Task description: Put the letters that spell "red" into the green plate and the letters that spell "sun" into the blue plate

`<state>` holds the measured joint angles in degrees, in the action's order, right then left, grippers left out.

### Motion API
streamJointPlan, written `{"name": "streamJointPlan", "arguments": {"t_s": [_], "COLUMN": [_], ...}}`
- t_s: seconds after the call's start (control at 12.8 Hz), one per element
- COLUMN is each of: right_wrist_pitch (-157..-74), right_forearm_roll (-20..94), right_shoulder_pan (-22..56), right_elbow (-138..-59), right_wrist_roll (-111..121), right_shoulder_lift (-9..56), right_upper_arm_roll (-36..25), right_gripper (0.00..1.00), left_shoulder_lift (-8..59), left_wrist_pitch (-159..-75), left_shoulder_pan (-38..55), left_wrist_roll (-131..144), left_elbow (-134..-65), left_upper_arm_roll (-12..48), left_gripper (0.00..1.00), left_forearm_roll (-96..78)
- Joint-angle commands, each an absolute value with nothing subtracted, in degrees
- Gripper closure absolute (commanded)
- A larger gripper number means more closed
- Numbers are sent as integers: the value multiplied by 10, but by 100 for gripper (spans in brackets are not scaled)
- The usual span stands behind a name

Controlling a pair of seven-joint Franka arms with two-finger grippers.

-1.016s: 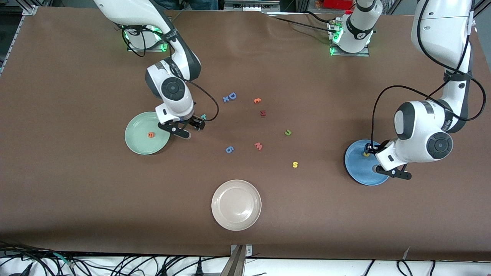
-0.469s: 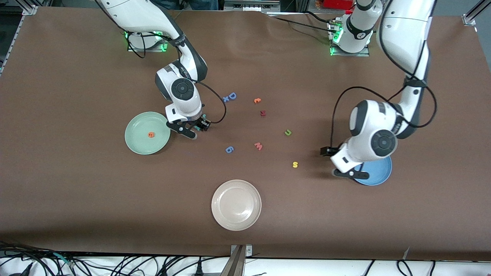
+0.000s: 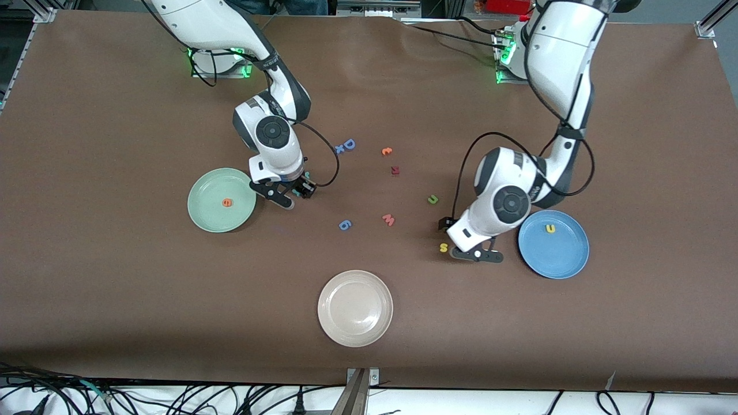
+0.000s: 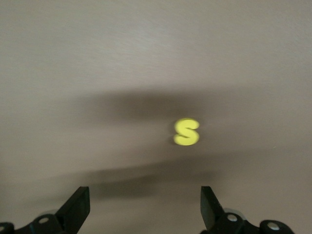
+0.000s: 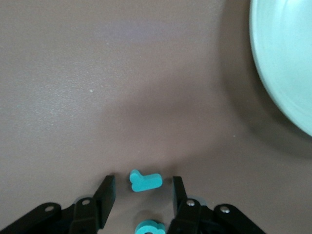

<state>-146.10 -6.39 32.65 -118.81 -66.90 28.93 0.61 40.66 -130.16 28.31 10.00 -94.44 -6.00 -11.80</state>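
On the green plate (image 3: 202, 216) lies the orange "e" (image 3: 227, 202), on the blue plate (image 3: 568, 259) the yellow "u" (image 3: 550, 229); the right gripper (image 5: 141, 195), jaws half-closed, straddles the teal "r" (image 5: 145, 181) beside that green plate while the wide-open left gripper (image 4: 144, 207) hovers over the yellow "s" (image 4: 186, 132).

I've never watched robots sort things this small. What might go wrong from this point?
The right gripper straddles the teal "r", with another teal letter right beside it; closing could nudge or catch both. The left gripper, open, is over the table near the yellow "s", which sits off-center between the fingers, so it could miss or flick it.
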Motion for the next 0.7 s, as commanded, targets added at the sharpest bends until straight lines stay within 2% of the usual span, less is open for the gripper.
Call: {"name": "streamJointPlan", "arguments": {"t_s": [0.0,0.23,0.47,0.63], "right_wrist_pitch": [-1473,-1472,-1466,-1426], "right_forearm_roll": [-63,-62,-63,-62], "right_shoulder_pan": [328,328,327,326], "right_elbow": [-1197,-1195,-1187,-1180], "right_wrist_roll": [-677,-677,-660,-609], "right_shoulder_lift": [288,288,273,251], "right_upper_arm_roll": [5,5,-6,-32], "right_gripper": [76,93,95,95], "left_shoulder_lift": [442,468,482,483], "left_wrist_pitch": [-1323,-1324,-1324,-1324], "left_shoulder_pan": [296,297,297,296], "left_wrist_roll": [115,119,132,133], "left_elbow": [-909,-870,-850,-849], "left_upper_arm_roll": [-69,-70,-70,-71], "left_gripper": [0,1,3,10], "left_forearm_roll": [-129,-111,-102,-100]}}
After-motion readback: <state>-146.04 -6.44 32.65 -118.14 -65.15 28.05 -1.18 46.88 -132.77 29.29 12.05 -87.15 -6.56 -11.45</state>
